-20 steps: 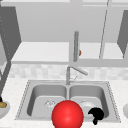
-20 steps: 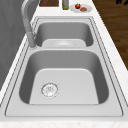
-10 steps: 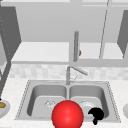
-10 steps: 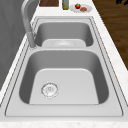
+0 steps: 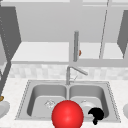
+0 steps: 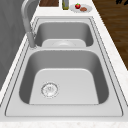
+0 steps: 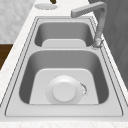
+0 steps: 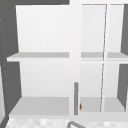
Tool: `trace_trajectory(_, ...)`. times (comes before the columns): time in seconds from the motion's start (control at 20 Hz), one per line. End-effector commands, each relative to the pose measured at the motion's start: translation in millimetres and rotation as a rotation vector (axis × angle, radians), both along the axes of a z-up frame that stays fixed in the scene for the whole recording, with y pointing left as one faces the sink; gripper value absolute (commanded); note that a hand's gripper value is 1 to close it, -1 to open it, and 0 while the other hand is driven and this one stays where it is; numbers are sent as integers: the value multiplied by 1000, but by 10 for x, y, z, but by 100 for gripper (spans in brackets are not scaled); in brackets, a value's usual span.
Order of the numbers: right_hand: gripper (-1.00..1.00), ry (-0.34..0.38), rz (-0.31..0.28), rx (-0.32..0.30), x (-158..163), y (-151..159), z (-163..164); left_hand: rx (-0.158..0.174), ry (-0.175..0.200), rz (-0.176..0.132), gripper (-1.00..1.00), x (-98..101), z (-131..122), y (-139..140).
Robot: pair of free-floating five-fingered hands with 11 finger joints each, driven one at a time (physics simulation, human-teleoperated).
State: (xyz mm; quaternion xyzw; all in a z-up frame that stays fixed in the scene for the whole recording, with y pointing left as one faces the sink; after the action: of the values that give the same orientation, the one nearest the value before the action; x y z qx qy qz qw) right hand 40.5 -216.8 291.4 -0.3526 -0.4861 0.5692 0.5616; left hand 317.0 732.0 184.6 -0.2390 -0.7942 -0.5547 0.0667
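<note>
Right hand (image 5: 96, 115) hangs in front of the counter, clear of the sink (image 5: 25, 100); fingers appear curled and grip nothing, though the dark outline makes this hard to confirm. Nearest item: white plate (image 7: 64, 92), lying flat on the right basin's floor, face up, round, so no long axis. Faucet (image 5: 75, 71) spout swings toward the right basin.

Kitchen: double sink (image 5: 22, 113), faucet (image 5: 75, 71), cabinet (image 8: 42, 56).
</note>
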Motion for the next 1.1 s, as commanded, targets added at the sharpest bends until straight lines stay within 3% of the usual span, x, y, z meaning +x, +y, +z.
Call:
trace_trajectory(0.0,0,0,0,0,0,0,0,8,1,3,-100,-29,163,-143)
trace_trajectory(0.4,0,0,0,0,0,0,0,48,-1,-3,-100,-9,280,-594)
trace_trajectory(1.05,0,0,0,0,0,0,0,72,21,2,-100,-45,325,-1295)
